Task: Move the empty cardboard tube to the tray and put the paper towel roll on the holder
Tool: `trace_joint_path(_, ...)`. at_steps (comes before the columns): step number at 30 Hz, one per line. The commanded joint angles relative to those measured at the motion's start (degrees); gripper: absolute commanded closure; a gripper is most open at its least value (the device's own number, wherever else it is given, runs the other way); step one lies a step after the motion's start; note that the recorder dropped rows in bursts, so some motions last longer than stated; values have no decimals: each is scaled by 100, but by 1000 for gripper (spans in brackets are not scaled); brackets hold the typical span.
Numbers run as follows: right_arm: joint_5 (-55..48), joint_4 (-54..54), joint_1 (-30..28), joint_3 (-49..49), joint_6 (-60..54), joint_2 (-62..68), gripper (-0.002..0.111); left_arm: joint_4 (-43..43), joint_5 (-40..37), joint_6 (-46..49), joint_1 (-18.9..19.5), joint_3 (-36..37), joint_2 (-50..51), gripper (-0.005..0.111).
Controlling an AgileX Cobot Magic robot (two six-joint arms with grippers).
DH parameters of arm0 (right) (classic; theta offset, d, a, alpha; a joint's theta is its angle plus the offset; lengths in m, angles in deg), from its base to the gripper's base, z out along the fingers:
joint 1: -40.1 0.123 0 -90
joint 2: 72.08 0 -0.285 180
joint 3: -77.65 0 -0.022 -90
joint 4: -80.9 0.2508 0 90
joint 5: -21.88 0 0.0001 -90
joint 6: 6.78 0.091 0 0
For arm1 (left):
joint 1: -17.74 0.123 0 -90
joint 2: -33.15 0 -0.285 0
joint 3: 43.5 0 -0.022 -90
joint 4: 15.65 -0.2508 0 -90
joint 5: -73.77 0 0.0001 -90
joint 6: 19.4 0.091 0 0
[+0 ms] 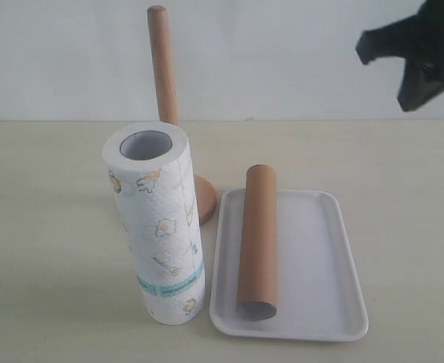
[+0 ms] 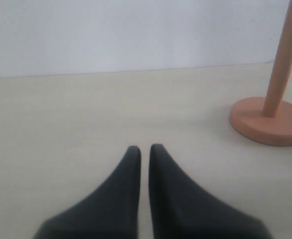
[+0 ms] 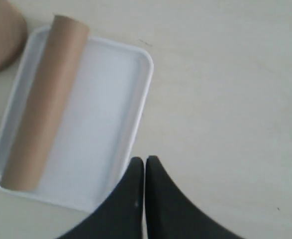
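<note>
While one brown cardboard tube (image 1: 258, 242) lay in the single white tray (image 1: 324, 257), one printed paper towel roll (image 1: 157, 227) stood upright beside one wooden holder (image 1: 163, 76) — left gripper (image 2: 145, 148) and right gripper (image 3: 144, 160) (both empty) were closed.

Pale beige table (image 1: 48, 227), matte. Three things sit directly on it. White roll (image 1: 161, 234) stands upright, left of centre. Wooden holder (image 1: 163, 68) stands behind it, disc base partly hidden by the roll. White tray (image 1: 320, 257) lies flat, just right of the roll, far-left corner near the holder base. Roll-tray contact: can't tell.
</note>
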State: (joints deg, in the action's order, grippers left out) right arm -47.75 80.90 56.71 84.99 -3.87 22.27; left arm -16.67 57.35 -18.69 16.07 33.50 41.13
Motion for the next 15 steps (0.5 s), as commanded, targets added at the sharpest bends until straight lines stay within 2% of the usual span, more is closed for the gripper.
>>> trace_joint_path(1,-33,-244,-10,-830,-44,-866,108,55,10,25,-22,22,-19,101)
trace_joint_path(7,-33,-244,-10,-1008,-44,-1415,108,55,10,25,-22,22,-19,101)
trace_joint_path(15,-33,-233,-10,-1008,-35,-1510,108,55,10,25,-22,22,-19,101)
